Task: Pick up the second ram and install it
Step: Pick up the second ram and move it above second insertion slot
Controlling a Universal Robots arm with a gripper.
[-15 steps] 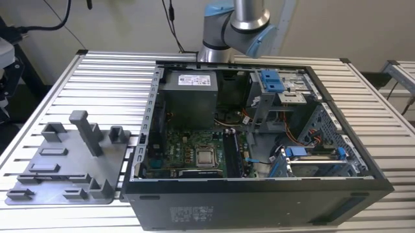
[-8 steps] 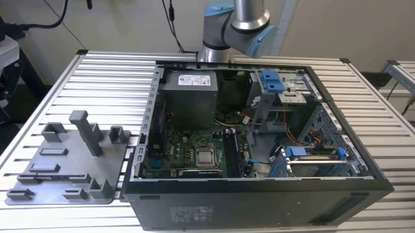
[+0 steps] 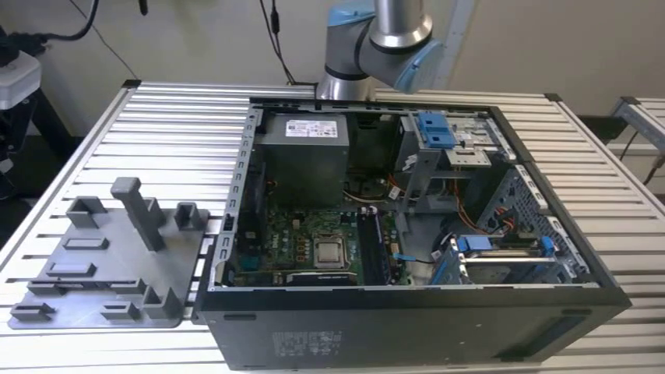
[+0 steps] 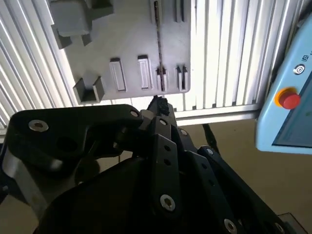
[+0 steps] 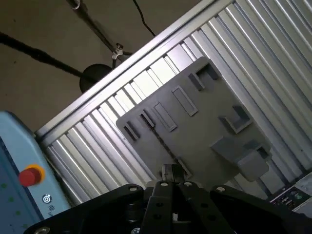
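Note:
The second ram (image 3: 89, 282) is a thin dark stick standing on edge in a slot near the front edge of the grey holder tray (image 3: 104, 241), on the exterior view's left. In the second wrist view the ram (image 4: 158, 44) appears edge-on as a thin dark line across the tray (image 4: 126, 44). My gripper (image 4: 158, 104) hangs well above the tray's end and touches nothing. In the first wrist view its fingertips (image 5: 173, 171) sit together over the tray (image 5: 195, 131) with nothing between them.
An open computer case (image 3: 416, 312) lies to the right of the tray on the slatted table, motherboard and memory slots (image 3: 372, 248) exposed. The arm (image 3: 379, 39) rises behind the case. A pale blue pendant with a red button (image 4: 287, 99) sits past the table's edge.

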